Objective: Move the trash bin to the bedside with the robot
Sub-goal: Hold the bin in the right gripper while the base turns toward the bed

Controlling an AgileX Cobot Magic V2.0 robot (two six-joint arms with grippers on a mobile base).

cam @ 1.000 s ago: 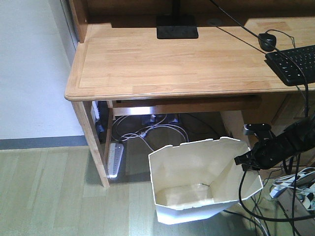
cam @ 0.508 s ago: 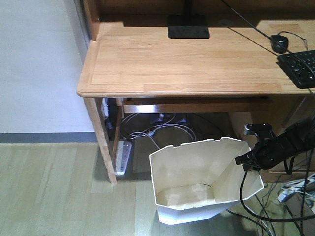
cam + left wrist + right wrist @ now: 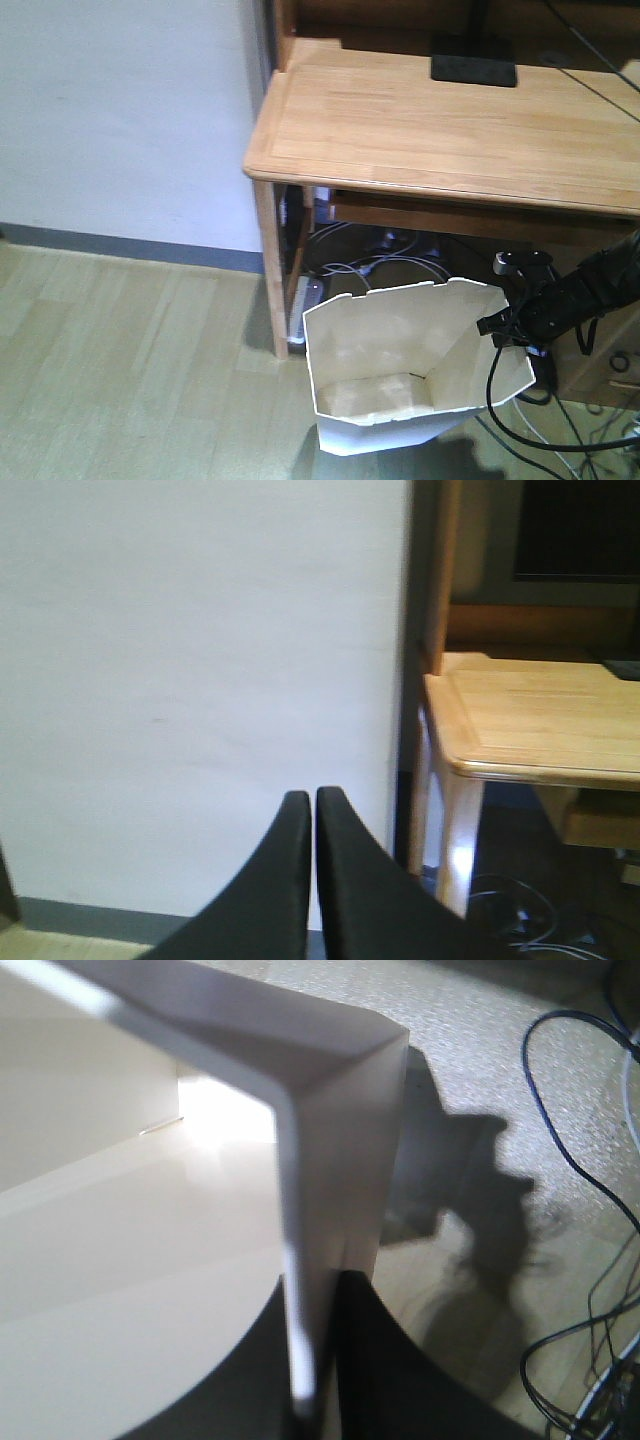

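The trash bin (image 3: 385, 365) tilts over the floor (image 3: 130, 380) before the tabletop (image 3: 440, 120), its wall pinched in the right gripper's (image 3: 497, 326) jaws, the left gripper's (image 3: 312, 815) jaws closed on nothing, so the carry seems under way and next needs driving toward the unseen bed.

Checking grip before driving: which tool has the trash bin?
The right tool, pinching the trash bin at its wall; the left tool is shut on nothing.

floor (image 3: 130, 360) left: open | desk leg (image 3: 268, 270), cables (image 3: 350, 268): close behind trash bin (image 3: 400, 370)
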